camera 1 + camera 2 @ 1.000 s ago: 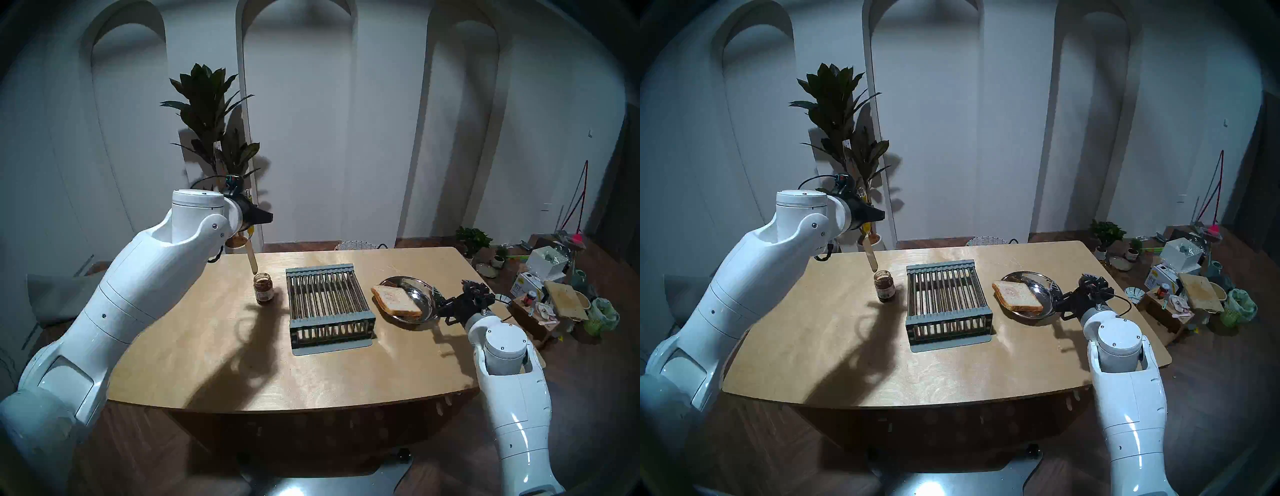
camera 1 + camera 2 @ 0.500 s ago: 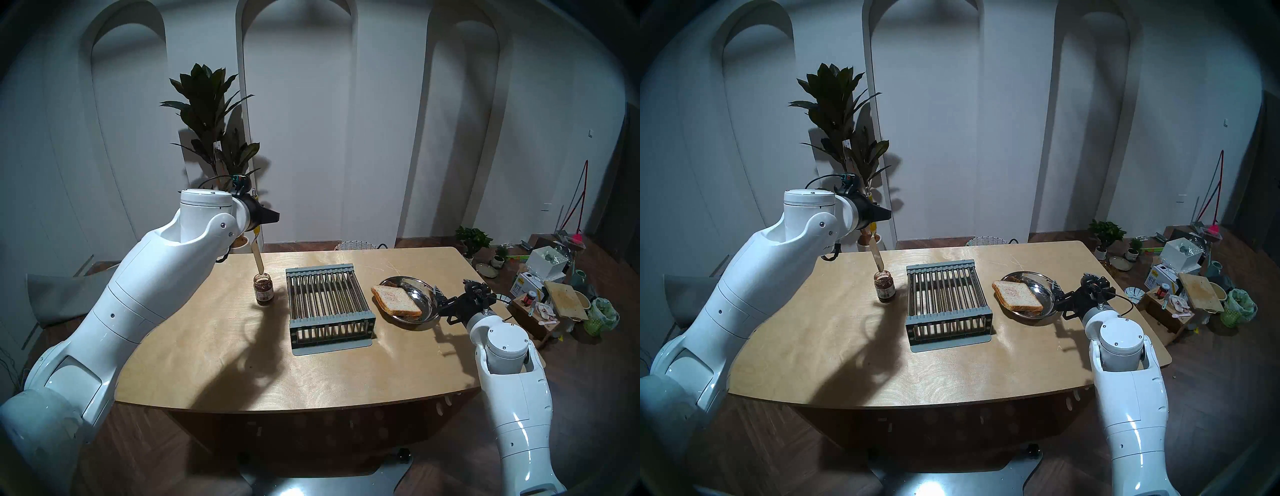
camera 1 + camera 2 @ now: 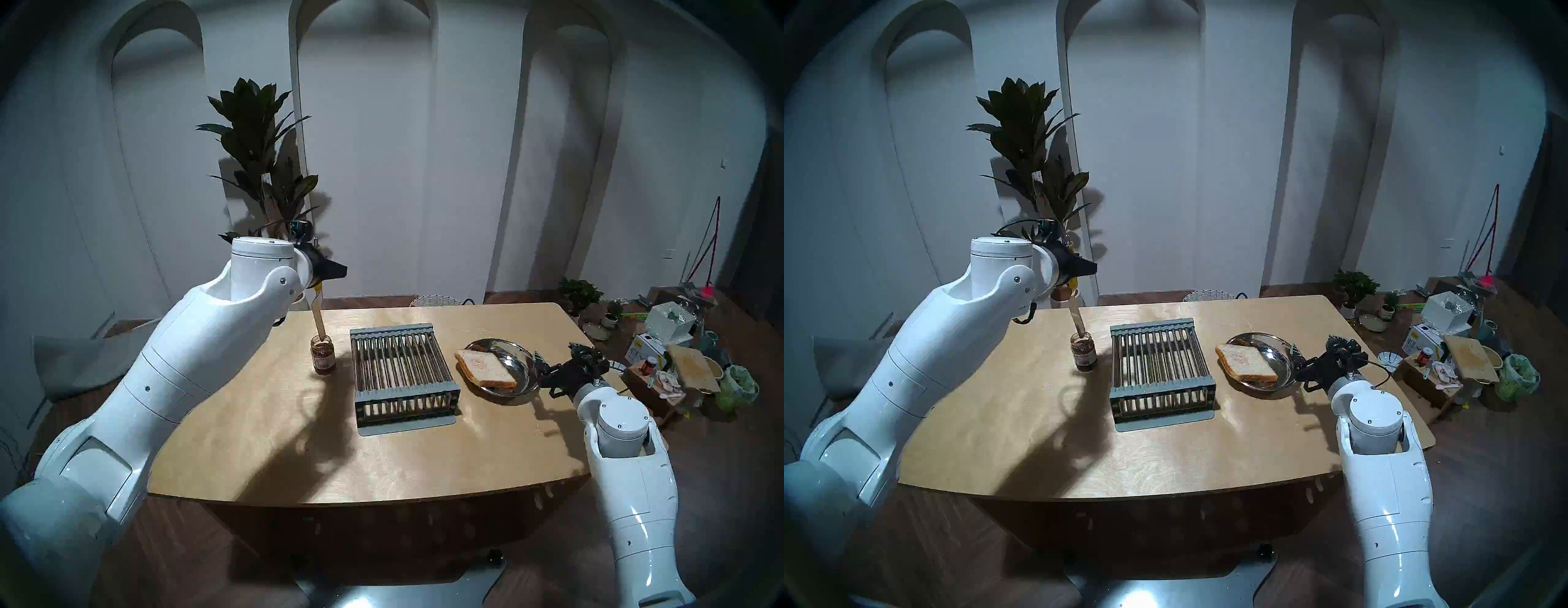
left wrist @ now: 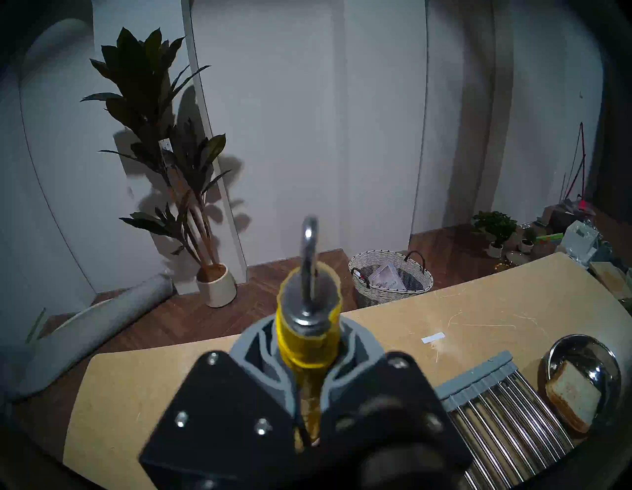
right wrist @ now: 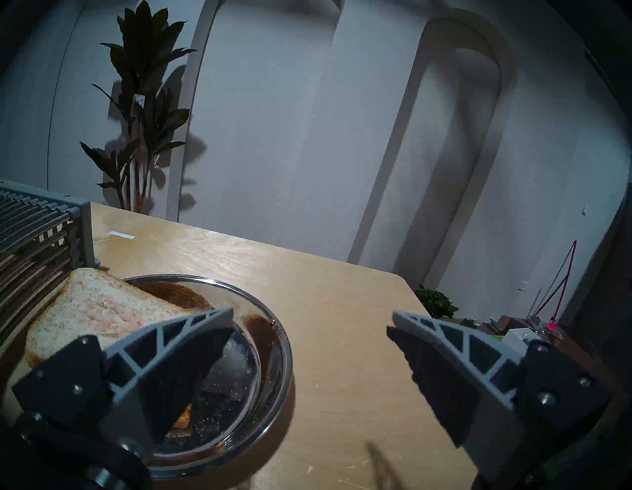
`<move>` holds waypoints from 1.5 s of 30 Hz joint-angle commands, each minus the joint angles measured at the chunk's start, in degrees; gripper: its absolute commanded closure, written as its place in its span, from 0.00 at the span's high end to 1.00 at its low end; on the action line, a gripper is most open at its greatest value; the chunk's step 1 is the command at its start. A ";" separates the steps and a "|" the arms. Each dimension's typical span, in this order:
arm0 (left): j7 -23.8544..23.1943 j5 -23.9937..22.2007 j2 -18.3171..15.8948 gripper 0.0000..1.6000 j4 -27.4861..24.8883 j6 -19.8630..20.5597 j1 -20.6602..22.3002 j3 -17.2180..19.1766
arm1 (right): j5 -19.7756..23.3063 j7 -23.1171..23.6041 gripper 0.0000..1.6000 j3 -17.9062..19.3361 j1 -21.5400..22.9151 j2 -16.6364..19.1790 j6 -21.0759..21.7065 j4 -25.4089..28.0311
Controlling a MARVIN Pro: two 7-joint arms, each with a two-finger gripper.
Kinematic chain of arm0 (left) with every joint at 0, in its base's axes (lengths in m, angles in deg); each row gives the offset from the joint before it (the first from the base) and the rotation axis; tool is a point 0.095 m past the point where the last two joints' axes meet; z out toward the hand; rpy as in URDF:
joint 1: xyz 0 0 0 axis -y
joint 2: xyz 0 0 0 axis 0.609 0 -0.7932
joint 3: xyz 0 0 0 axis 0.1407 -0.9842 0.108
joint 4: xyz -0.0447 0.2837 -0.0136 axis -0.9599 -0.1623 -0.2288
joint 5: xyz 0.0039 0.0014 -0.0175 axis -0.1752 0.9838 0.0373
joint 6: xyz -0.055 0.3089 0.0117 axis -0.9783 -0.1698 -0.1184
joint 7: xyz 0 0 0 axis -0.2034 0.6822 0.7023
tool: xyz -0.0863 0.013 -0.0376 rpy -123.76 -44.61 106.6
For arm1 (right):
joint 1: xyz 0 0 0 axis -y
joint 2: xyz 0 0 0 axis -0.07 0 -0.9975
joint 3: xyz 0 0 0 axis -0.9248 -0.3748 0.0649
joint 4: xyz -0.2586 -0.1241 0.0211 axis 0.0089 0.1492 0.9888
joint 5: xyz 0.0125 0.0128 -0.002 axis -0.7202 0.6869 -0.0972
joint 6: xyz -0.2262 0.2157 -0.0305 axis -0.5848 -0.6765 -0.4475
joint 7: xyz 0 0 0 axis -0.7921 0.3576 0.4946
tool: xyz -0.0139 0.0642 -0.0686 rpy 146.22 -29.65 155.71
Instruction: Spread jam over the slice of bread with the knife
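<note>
left gripper [image 3: 329, 271] is clenched on the yellow handle of the knife [image 3: 318, 316]; in the left wrist view the grey fingers [image 4: 270, 362] press the handle from both sides, its metal hanging loop standing above them. the pale blade hangs steeply down, and its rounded tip sits in the open mouth of the jar [image 3: 323, 354]. dark red-brown jam [image 3: 322, 349] fills the jar, which stands upright on the table [image 3: 382, 458], near the left side of the rack [image 3: 403, 373].

right gripper [image 5: 309, 323] is released, jaws spread wide and holding nothing. its left finger [image 5: 178, 333] reaches over the rim of the metal plate [image 5: 273, 386]; contact cannot be told.

the slice of bread [image 3: 485, 368] lies tilted in the plate, its left edge leaning over the rim, a faint pinkish stain on its crumb. brownish reflections show on the plate's shiny inside.

the table is pale wood, lightly scratched, with a small white strip [image 4: 433, 337] on its far part. behind stand white arched wall panels, a tall potted plant [image 3: 259, 140], a woven basket [image 4: 390, 282], and clutter on the floor to the right.
</note>
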 commanded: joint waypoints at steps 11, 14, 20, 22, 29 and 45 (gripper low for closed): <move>0.23 1.13 0.94 0.00 1.63 -1.48 0.02 -1.16 | 0.30 0.30 1.00 0.26 -0.16 0.33 -1.13 1.79; 0.46 2.08 1.41 0.00 2.56 -1.62 0.17 -2.30 | 0.43 0.37 1.00 0.45 -0.46 0.34 -1.03 2.16; 0.61 3.39 1.59 0.00 3.74 -1.25 1.22 -4.12 | 0.54 0.27 1.00 0.82 -0.67 0.43 -1.31 1.70; 0.66 3.60 1.66 0.00 4.11 -1.15 1.43 -4.56 | 0.59 0.24 1.00 0.96 -0.75 0.42 -1.29 1.76; 0.33 4.90 1.89 0.00 5.94 -0.66 2.23 -6.96 | 0.80 0.20 1.00 1.26 -1.01 0.45 -1.10 2.09; -0.86 6.92 3.28 0.00 9.44 -0.39 3.19 -11.16 | 1.51 0.10 1.00 1.96 -1.11 0.59 -1.13 2.00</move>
